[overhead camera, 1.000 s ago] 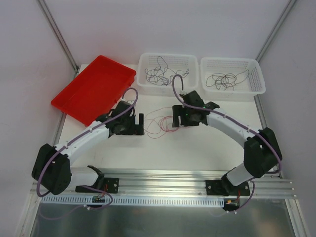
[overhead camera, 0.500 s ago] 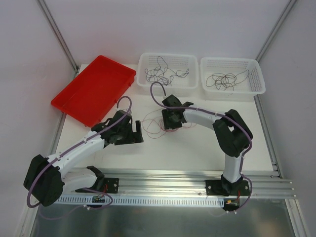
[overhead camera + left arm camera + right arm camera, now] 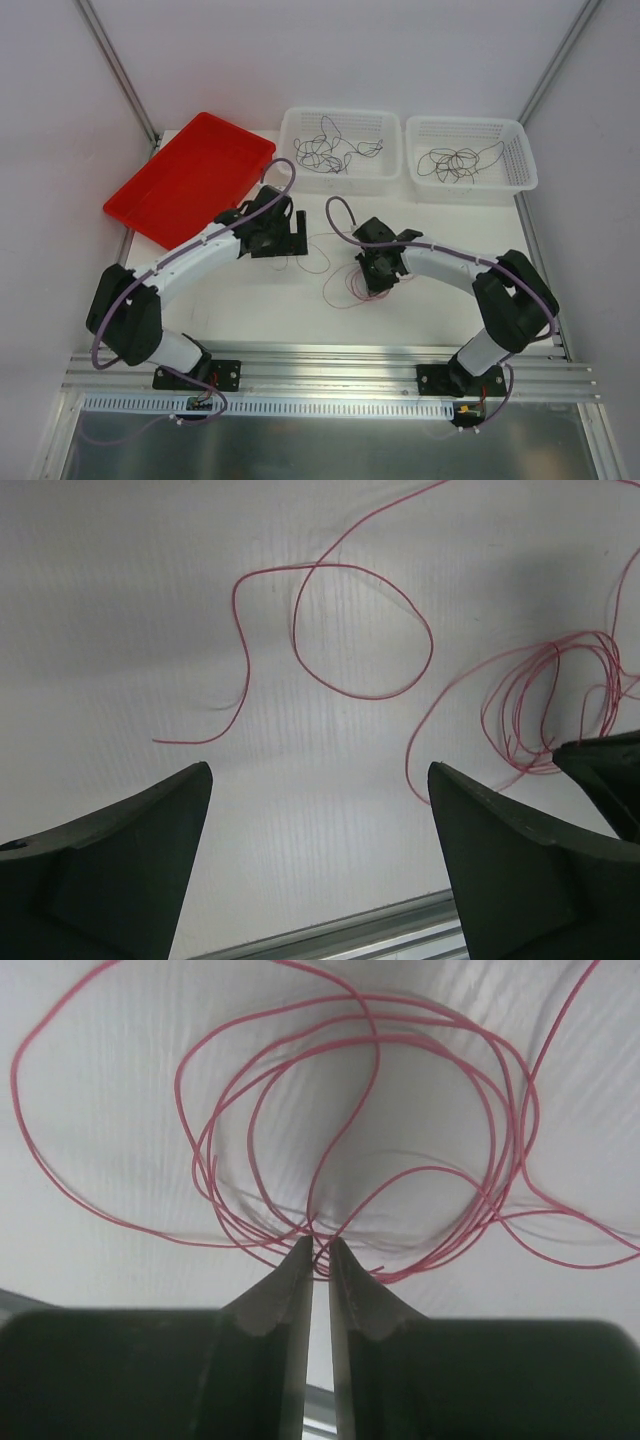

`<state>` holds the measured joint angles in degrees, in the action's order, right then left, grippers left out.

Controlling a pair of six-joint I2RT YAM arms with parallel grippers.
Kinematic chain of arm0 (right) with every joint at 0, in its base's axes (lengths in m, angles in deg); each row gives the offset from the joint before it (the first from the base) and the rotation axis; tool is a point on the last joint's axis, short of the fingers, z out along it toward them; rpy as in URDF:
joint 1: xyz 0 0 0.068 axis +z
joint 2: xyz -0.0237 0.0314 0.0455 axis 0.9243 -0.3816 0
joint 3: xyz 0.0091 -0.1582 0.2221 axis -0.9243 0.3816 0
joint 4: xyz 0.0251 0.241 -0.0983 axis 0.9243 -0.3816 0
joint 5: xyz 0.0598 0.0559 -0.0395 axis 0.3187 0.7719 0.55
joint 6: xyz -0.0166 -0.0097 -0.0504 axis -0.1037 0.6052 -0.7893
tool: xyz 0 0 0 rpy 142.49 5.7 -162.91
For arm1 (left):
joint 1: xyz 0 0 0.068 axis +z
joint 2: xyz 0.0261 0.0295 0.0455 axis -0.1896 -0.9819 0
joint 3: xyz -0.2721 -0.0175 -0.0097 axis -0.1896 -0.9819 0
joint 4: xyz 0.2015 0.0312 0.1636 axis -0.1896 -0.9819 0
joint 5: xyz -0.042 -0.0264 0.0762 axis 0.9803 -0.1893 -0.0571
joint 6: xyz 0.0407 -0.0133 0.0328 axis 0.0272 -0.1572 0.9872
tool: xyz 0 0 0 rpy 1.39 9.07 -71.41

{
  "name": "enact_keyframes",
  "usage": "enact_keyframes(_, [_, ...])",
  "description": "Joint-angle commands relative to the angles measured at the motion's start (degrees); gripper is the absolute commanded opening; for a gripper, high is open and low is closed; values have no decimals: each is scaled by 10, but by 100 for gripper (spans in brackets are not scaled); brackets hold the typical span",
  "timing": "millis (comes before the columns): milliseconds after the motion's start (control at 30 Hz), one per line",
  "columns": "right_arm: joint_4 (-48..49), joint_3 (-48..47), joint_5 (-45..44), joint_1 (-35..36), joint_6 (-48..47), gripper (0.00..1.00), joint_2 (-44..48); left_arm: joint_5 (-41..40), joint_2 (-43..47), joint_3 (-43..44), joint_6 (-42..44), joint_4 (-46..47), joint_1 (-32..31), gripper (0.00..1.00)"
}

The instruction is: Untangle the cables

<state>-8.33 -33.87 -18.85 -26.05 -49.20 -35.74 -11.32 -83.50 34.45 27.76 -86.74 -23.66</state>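
Where they overlap, red-pink cables [image 3: 310,1230] loop — hair-thin.

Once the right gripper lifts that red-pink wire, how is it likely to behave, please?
Probably floppy: the red-pink wire lies in loose overlapping loops, so they would likely dangle and drag along. Likely very light, being hair-thin beside the right gripper. It might slip from the pinch.

Your table [image 3: 120,580] looks matt white and finely ribbed; the cables [image 3: 312,1230] smooth, red-pink; the left tool [image 3: 318,770] matt black plastic; the tray [image 3: 190,180] glossy red plastic.
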Motion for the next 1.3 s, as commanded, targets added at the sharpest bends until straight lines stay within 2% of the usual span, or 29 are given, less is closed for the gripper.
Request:
enact_keyframes(0, [-41, 25, 9, 3, -35, 14, 64, -9, -58, 52, 23, -4, -7, 90])
enact_keyframes(333, [-23, 69, 11, 2, -19, 14, 144, -24, -212, 159, 63, -4, -7, 82])
enact_keyframes(500, [-16, 78, 23, 1, -12, 14, 156, -36, -272, 213, 90, -3, -7, 79])
enact_keyframes(833, [-3, 91, 34, 0, 4, 14, 174, -23, -354, 280, 213, -4, -22, 70])
enact_keyframes(933, [-1, 90, 33, 0, 8, 14, 177, -14, -367, 282, 224, -4, -26, 59])
enact_keyframes(967, [-1, 89, 32, -1, 10, 14, 178, -13, -370, 281, 224, -4, -26, 46])
enact_keyframes(1033, [0, 88, 32, -2, 14, 14, 176, -18, -367, 275, 225, -4, -26, 33])
enact_keyframes(1067, [1, 89, 32, -1, 14, 14, 176, -22, -362, 272, 225, -4, -26, 19])
enact_keyframes(1133, [1, 91, 32, -4, 16, 14, 173, -31, -351, 261, 224, -4, -26, 7])
enact_keyframes(1200, [3, 96, 36, -8, 18, 14, 164, -41, -324, 250, 223, -4, -26, 0])
enact_keyframes(1267, [8, 105, 43, -21, 27, 14, 151, -58, -283, 241, 220, -6, -24, 0])
